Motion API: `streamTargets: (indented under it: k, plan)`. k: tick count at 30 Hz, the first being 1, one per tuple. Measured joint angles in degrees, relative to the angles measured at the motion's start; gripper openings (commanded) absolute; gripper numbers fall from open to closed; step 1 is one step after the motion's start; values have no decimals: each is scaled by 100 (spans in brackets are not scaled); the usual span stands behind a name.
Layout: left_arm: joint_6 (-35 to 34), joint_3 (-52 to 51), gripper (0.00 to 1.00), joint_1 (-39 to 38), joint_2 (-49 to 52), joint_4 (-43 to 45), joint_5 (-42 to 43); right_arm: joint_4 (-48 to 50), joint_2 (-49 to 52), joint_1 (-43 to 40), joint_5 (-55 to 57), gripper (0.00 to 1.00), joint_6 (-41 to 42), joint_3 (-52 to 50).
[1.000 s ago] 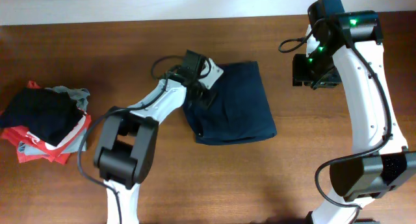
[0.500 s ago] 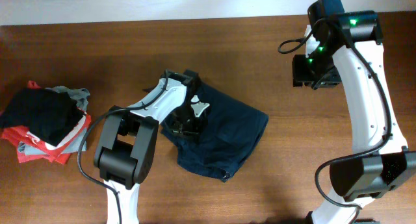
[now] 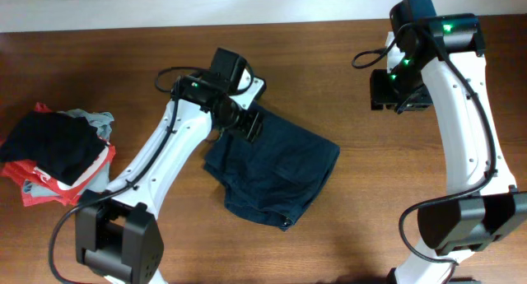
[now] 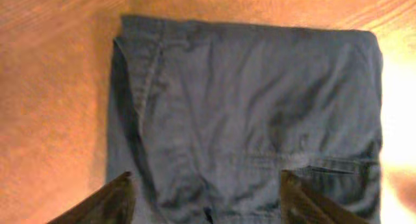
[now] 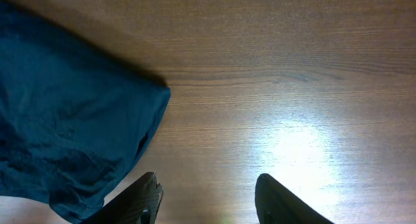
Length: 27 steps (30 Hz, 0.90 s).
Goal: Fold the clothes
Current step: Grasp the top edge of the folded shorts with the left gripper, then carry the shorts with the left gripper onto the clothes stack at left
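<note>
The clothes [image 3: 276, 169], a dark navy garment, lie folded and turned askew on the wooden table near its middle. My left gripper [image 3: 249, 123] hovers over the garment's upper-left edge. In the left wrist view the clothes [image 4: 247, 100] fill the middle of the frame, with seams and a pocket line showing, and the left gripper [image 4: 207, 199] stands open above them with nothing held. My right gripper [image 3: 398, 93] is at the far right over bare wood. In the right wrist view it [image 5: 209, 199] is open and empty, and a corner of the clothes [image 5: 65, 120] lies to its left.
A pile of other clothes [image 3: 56, 156], black on top of red, grey and white pieces, sits at the table's left edge. Bare wood [image 3: 387, 193] lies between the navy garment and the right arm's base [image 3: 461, 226].
The left gripper dragged the garment toward the front left, turning it, then opened and let go. It has risen back over the garment's upper-left edge. The right arm has not moved.
</note>
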Motion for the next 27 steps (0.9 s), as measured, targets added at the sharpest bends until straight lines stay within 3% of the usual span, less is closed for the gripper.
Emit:
streamTargets:
  k: [6,15,24,27]
  plan:
    - [667,-2,78,437,625,472,42,2,0,0,0,53,-20,0]
    - [1526,-4,81,1128,1694,1106,922,0,0,0,0,53,-17,0]
    - [1718,0,82,1097,2017,1071,1578,-2,0,0,0,53,-17,0]
    - [1738,0,78,1097,2024,933,1696,-2,0,0,0,53,-17,0]
